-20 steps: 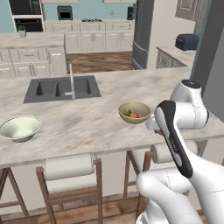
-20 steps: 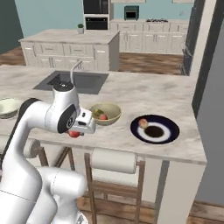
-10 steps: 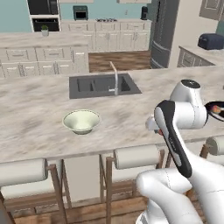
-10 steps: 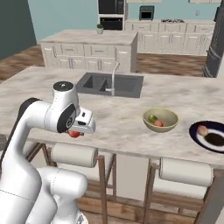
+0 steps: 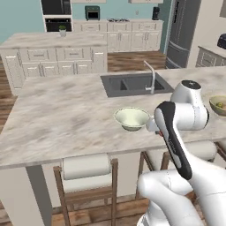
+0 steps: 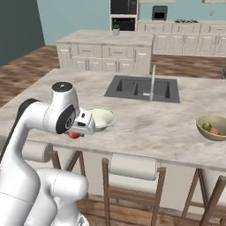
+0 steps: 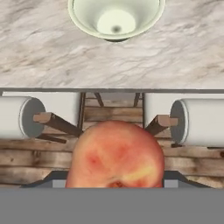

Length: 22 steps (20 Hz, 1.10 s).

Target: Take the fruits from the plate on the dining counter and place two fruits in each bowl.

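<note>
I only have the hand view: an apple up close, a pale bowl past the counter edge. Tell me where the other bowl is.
Observer: The tan bowl sits on the same counter, far to the right of the pale bowl.
Operator: Report what's in it.
Observer: Two fruits, a green one and a reddish one.
Operator: Give me the hand's position against the counter.
Observer: The hand, shut on the apple, hangs just off the counter's near edge, in front of the pale bowl.
</note>
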Motion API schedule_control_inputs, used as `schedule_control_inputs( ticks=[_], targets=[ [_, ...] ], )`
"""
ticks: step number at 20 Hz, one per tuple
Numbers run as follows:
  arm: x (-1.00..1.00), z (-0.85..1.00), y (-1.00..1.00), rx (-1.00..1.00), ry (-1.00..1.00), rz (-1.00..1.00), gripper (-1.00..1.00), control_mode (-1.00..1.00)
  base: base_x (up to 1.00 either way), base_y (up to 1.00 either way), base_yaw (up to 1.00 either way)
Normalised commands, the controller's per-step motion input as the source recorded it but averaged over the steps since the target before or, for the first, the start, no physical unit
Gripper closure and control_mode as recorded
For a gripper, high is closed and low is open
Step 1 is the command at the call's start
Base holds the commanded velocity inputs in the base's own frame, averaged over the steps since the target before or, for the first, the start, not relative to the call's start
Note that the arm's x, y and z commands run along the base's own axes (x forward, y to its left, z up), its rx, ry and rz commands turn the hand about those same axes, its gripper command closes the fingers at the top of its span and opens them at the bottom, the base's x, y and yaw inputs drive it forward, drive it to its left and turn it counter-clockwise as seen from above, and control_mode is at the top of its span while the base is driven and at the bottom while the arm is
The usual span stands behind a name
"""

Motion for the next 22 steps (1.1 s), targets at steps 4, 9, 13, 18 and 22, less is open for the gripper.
schedule_control_inputs(
  ticks=[4, 9, 13, 18, 22],
  targets=[
    [0.00, 0.00, 0.00, 0.00, 0.00, 0.00, 1.00, 1.00, 0.74, 0.24, 0.02],
    [0.00, 0.00, 0.00, 0.00, 0.00, 0.00, 1.00, 1.00, 0.61, 0.00, 0.11],
    [0.78, 0.00, 0.01, 0.00, 0.08, 0.08, 1.00, -1.00, 0.00, 0.00, 0.00],
    [1.00, -0.15, 0.03, -0.01, 0.01, 0.04, 1.00, -1.00, 0.00, 0.00, 0.00],
    [0.99, -0.39, 0.14, -0.11, 0.00, 0.00, 1.00, -1.00, 0.00, 0.00, 0.00]
  ],
)
